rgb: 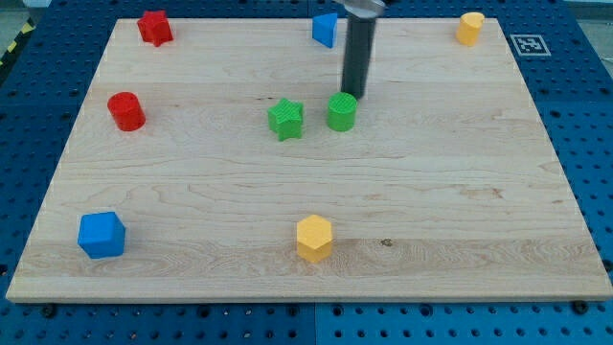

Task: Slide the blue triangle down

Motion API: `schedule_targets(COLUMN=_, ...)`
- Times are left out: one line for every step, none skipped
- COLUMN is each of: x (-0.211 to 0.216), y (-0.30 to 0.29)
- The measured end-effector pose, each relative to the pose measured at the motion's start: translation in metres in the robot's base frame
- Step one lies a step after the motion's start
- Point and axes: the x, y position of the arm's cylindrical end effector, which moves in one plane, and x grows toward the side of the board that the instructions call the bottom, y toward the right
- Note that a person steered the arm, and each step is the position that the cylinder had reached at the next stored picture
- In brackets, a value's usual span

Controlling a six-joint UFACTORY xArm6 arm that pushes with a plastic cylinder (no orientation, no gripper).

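The blue triangle (326,29) lies near the top edge of the wooden board (460,192), just left of the dark rod. My tip (355,95) rests on the board below and slightly right of the triangle, apart from it. The tip is right behind the green cylinder (342,111), close to or touching its top right side.
A green star (285,119) sits left of the green cylinder. A red star (154,27) is at the top left, a red cylinder (125,111) at the left. A yellow block (469,28) is top right, a yellow hexagon (314,238) bottom middle, a blue cube (102,235) bottom left.
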Motion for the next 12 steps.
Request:
schedule_targets(x=-0.055, y=-0.033)
schedule_targets(x=-0.106, y=-0.069)
schedule_targets(x=-0.114, y=-0.075)
schedule_targets(x=-0.14, y=-0.051)
schedule_targets(x=-0.142, y=-0.048)
schedule_targets(x=-0.135, y=-0.048)
schedule_targets(x=-0.113, y=-0.029)
schedule_targets(x=-0.099, y=-0.01)
schedule_targets(x=-0.088, y=0.009)
schedule_targets(x=-0.078, y=0.031)
schedule_targets(x=-0.073, y=0.056)
schedule_targets(x=-0.066, y=0.07)
